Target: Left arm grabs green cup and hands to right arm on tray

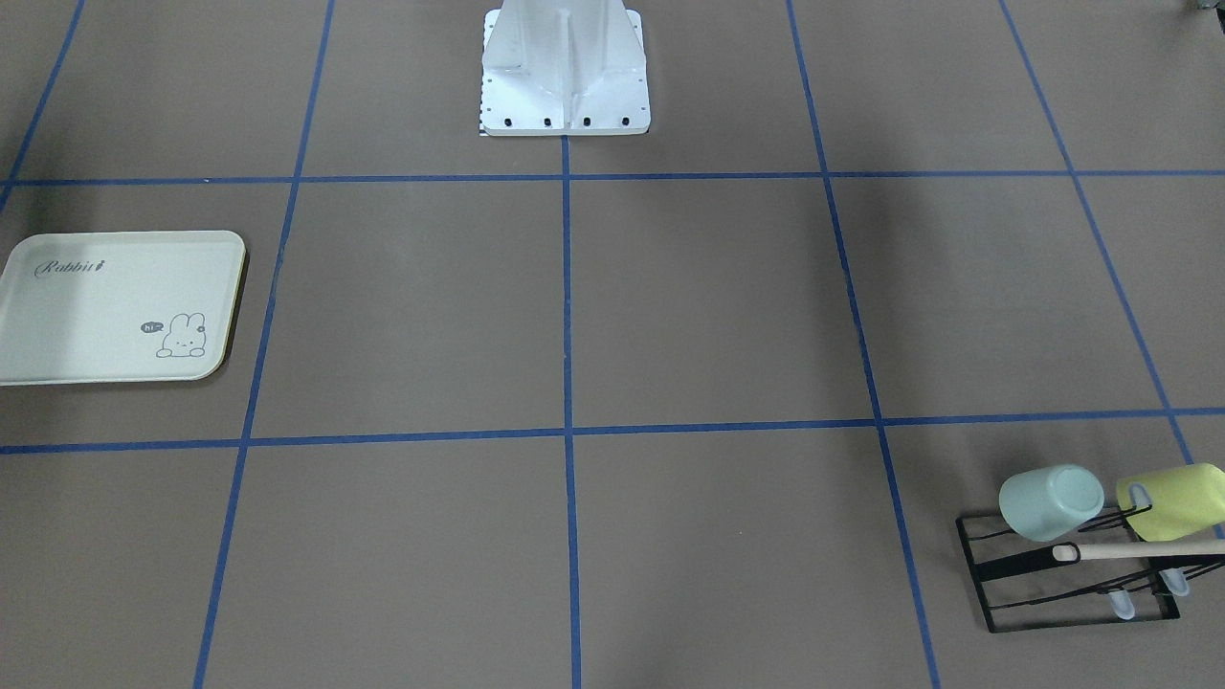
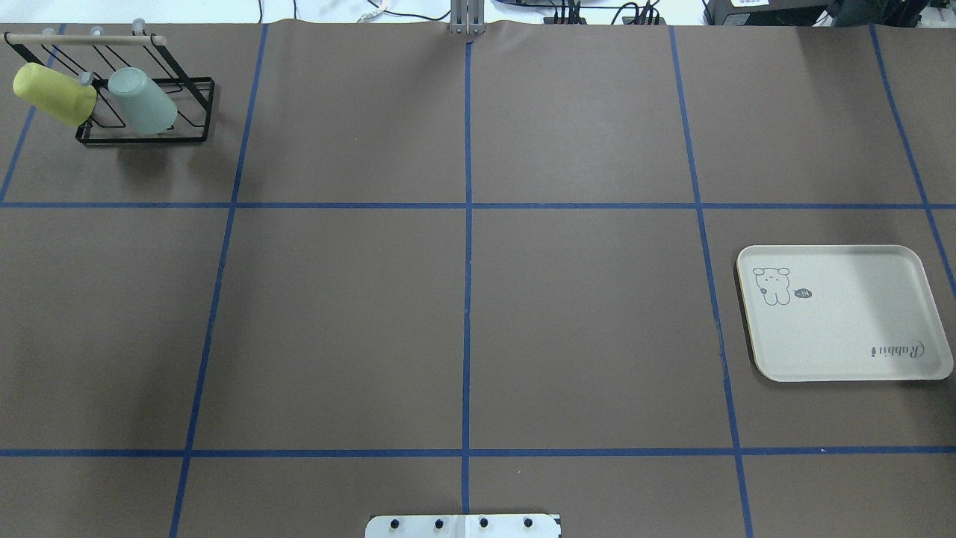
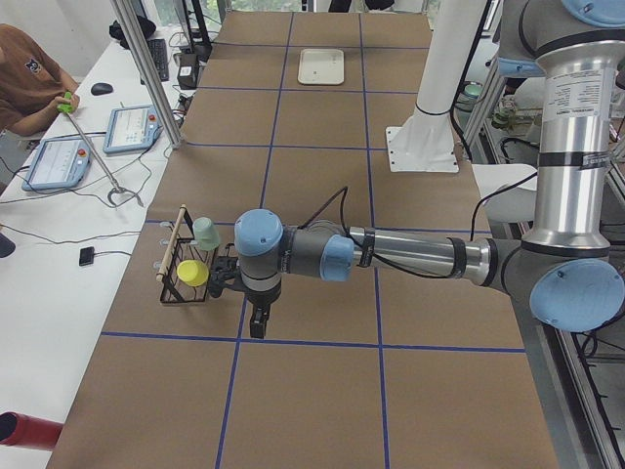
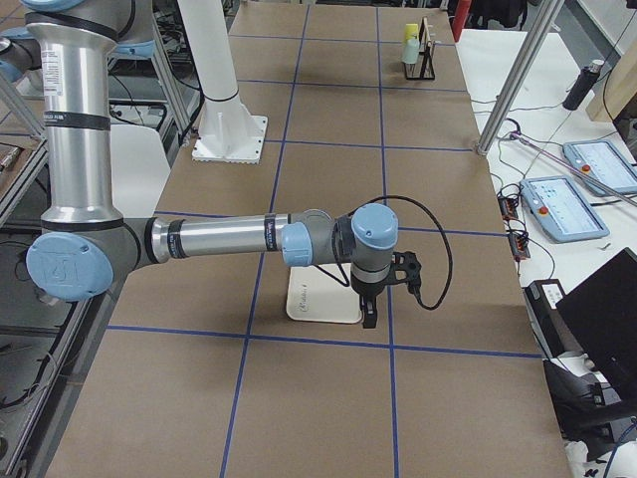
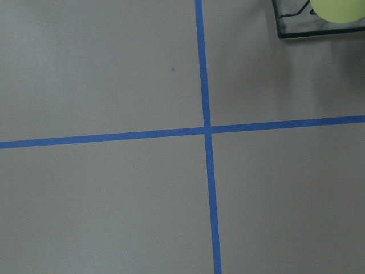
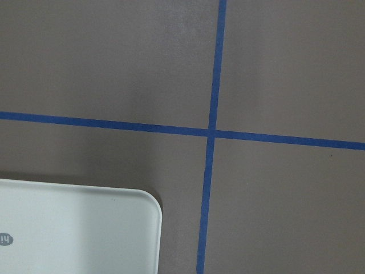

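Green cup (image 2: 142, 101) rests tilted on the black wire rack (image 2: 142, 140) at the far left corner of the table, just beside the yellow-green cup (image 2: 54, 93). The left gripper (image 3: 257, 322) hangs above the table near the rack, on the robot's side of it and apart from the green cup. Whether its jaws are wide or narrow, I cannot tell. The tray (image 2: 844, 359) lies at the right side. The right gripper (image 4: 368, 314) hangs over its edge, and its opening I also cannot tell.

Left arm (image 3: 410, 256) level, left tool (image 3: 258, 330) down — right arm (image 4: 219, 239) level, right tool (image 4: 369, 319) down
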Motion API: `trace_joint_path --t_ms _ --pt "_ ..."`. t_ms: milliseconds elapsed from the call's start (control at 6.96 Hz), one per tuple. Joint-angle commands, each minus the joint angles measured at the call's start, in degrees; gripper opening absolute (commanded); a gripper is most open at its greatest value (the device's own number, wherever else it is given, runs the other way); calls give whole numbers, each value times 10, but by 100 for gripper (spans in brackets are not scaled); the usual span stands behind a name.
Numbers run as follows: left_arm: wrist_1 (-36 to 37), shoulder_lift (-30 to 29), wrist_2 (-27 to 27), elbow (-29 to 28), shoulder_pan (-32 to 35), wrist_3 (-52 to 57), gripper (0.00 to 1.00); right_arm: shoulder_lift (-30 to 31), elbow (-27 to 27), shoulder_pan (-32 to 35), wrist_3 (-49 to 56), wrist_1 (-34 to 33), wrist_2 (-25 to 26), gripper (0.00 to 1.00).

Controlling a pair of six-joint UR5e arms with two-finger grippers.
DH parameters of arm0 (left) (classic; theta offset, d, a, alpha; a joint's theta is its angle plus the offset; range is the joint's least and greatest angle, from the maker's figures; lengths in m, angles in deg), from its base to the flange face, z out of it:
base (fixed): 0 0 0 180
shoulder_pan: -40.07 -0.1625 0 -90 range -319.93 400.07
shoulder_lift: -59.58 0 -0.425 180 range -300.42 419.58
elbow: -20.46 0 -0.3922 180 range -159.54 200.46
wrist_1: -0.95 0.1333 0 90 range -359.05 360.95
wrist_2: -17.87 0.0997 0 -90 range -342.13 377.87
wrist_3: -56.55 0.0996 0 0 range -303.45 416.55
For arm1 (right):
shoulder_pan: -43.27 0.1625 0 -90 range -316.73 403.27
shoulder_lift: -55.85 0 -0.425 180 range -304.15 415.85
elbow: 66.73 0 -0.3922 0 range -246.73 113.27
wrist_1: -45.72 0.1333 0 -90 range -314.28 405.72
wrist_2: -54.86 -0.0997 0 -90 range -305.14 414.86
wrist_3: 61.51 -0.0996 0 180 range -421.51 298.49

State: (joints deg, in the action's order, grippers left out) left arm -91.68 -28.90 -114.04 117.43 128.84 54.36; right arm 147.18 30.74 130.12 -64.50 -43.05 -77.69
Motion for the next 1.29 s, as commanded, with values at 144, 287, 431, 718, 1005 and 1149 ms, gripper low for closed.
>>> trace_joint_path --t_ms 144,287,431,718,1005,1149 --pt "1 -3 0 1 0 -1 100 8 10 5 1 -1 -1 99" --pt "3 -10 0 2 -1 -1 100 7 9 4 1 0 -1 99" --pt "57 -40 0 14 -1 -1 100 7 10 4 0 0 -2 99" --pt "201 -131 0 52 0 -2 100 8 15 4 0 0 -3 99" --pt "206 -158 -8 103 -30 -106 100 6 16 5 0 0 -3 99" --pt "181 -163 -7 111 -67 -141 100 7 21 4 0 -1 -2 99"
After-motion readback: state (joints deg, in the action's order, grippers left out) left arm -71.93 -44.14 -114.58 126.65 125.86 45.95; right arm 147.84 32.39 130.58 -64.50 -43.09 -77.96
